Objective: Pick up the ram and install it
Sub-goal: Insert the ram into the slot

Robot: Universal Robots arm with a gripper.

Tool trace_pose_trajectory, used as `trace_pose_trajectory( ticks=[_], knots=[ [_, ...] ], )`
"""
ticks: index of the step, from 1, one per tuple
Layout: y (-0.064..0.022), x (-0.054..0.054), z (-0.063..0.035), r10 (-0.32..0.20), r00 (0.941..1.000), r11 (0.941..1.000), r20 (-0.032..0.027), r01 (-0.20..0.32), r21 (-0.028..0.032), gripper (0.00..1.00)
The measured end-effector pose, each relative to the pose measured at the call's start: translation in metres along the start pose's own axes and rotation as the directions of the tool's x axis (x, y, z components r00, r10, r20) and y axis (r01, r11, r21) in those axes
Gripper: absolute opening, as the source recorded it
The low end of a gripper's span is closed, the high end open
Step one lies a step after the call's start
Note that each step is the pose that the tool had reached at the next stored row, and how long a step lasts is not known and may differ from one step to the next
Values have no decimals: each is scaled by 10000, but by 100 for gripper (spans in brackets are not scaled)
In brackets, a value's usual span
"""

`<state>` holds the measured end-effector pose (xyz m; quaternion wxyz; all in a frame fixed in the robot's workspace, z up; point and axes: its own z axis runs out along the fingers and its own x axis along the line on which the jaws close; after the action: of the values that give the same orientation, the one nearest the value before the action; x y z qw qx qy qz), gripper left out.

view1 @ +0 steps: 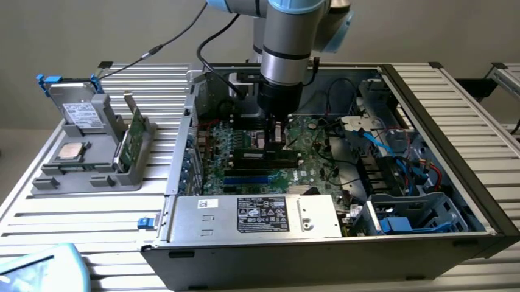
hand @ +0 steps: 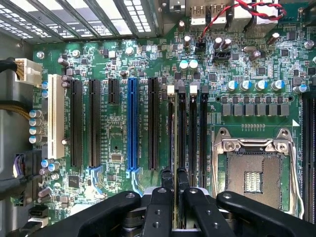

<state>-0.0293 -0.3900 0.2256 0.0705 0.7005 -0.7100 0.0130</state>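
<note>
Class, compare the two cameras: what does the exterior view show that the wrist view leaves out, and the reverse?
Exterior view: the robot arm, a grey tray of spare parts, the labelled power supply. Wrist view: the white slot, the empty processor socket, the ram edge-on between the closed jaws. Both: the motherboard and the jaws over its memory slots.

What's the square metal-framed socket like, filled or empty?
Empty: the socket shows a bare contact field, with no chip seated in it.
</note>
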Motion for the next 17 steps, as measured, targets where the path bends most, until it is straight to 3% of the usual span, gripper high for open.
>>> trace_pose_trajectory(
  ticks=[9,11,13,17],
  knots=[
    [3,0,2,4,10000,10000,-9,-4,21,15],
    [10,-6,16,10,10000,10000,-12,-10,79,15],
    [34,-15,29,23,10000,9998,-17,-23,179,15],
    [66,-20,32,36,10000,9996,-32,-35,280,15]
  ],
)
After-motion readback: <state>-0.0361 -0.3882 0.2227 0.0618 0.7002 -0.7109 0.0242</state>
